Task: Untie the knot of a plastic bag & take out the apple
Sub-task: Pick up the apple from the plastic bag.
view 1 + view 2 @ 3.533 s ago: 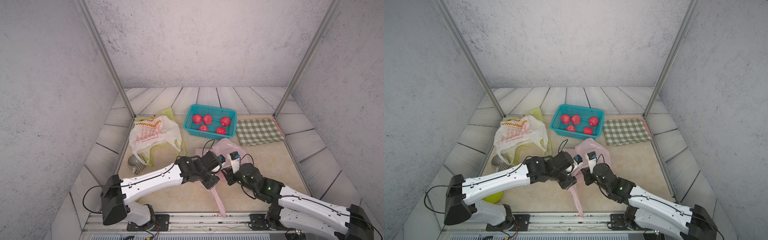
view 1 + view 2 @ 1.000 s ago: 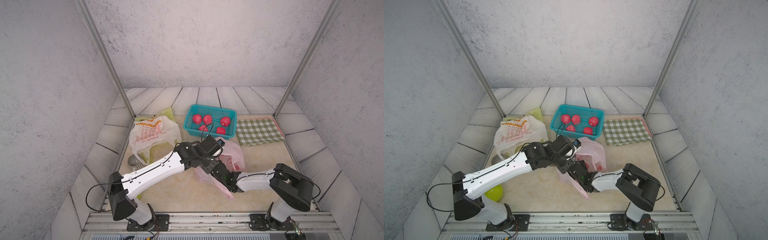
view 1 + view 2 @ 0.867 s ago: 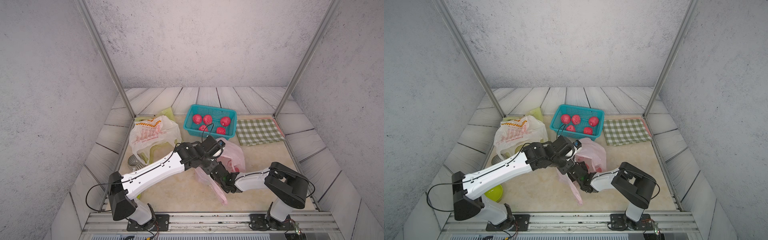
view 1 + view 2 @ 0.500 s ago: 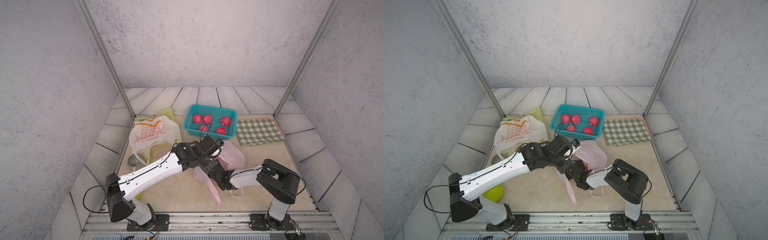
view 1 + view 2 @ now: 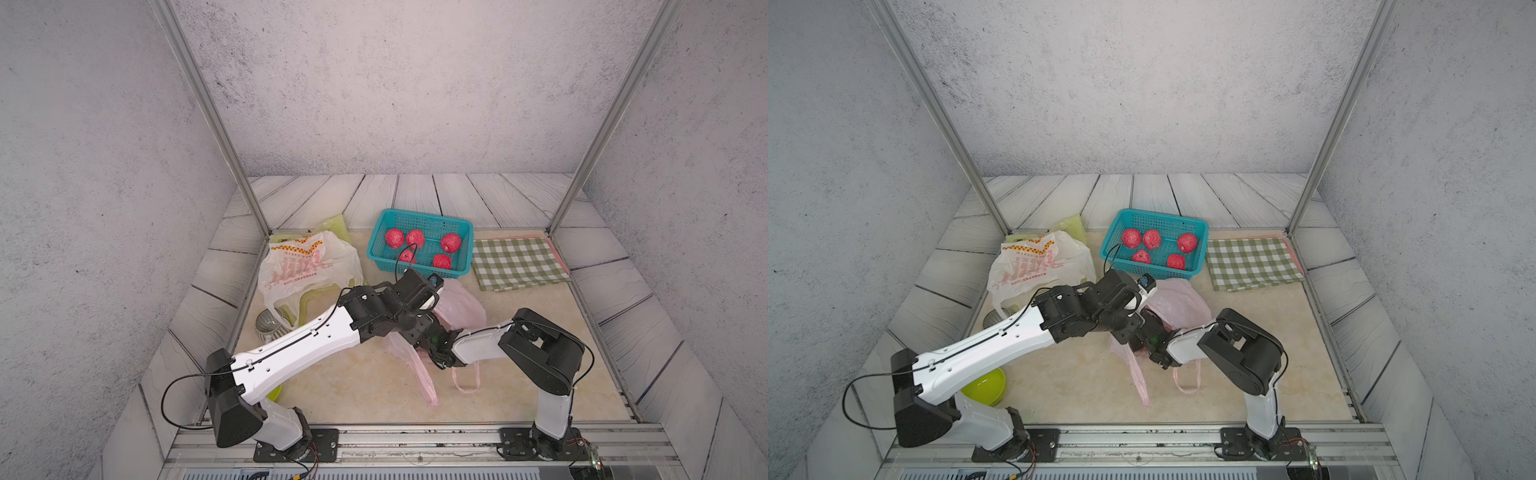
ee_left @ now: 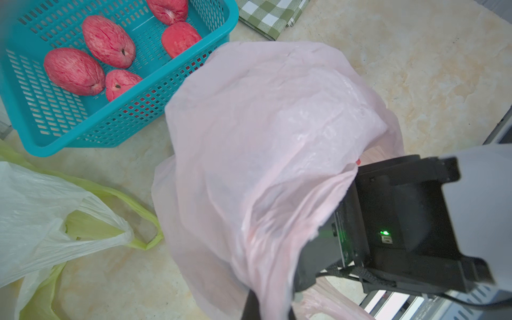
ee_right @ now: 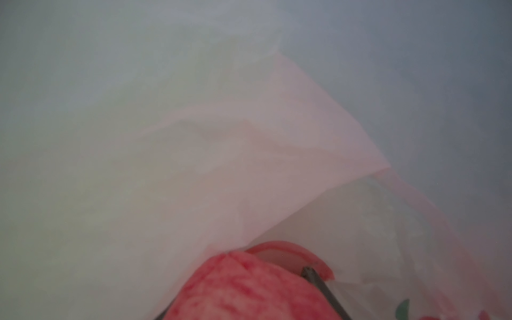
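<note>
Left hand (image 6: 266,304) clamped on pink bag (image 6: 263,133); my right hand (image 7: 243,302) straddles apple (image 7: 221,279), grip unclear. Squeeze gently, exit 3 o'clock.

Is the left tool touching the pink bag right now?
Touching. In the left wrist view the pink bag is pinched in the shut left tool and drapes away from it.

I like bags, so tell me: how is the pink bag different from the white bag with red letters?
The pink bag has red and green print; the white bag has red print. The pink bag is pinched and held up by the left gripper, while the white bag lies untouched beside the basket. The pink bag has an apple inside; what the white bag holds cannot be seen. Both are thin, crinkly plastic with loop handles.
</note>
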`<move>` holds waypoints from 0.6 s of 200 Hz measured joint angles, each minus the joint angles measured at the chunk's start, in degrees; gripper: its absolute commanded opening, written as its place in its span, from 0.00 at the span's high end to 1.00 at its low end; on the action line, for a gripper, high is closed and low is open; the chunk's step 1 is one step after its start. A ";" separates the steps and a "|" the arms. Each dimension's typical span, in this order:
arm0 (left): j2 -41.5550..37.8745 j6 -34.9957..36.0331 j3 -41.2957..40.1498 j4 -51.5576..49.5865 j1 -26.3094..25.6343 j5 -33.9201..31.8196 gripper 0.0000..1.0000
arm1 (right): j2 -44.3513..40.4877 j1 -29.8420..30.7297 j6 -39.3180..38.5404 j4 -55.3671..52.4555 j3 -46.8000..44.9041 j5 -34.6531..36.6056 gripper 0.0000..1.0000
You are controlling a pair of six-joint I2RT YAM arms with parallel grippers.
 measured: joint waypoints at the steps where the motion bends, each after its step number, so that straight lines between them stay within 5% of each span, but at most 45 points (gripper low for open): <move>1: 0.00 0.00 -0.02 0.00 0.00 0.00 1.00 | -0.04 -0.02 -0.02 -0.04 -0.04 -0.07 0.64; 120: 1.25 0.50 -2.84 -0.15 5.25 3.67 1.00 | -29.77 1.73 2.03 -10.93 -17.64 -19.32 0.65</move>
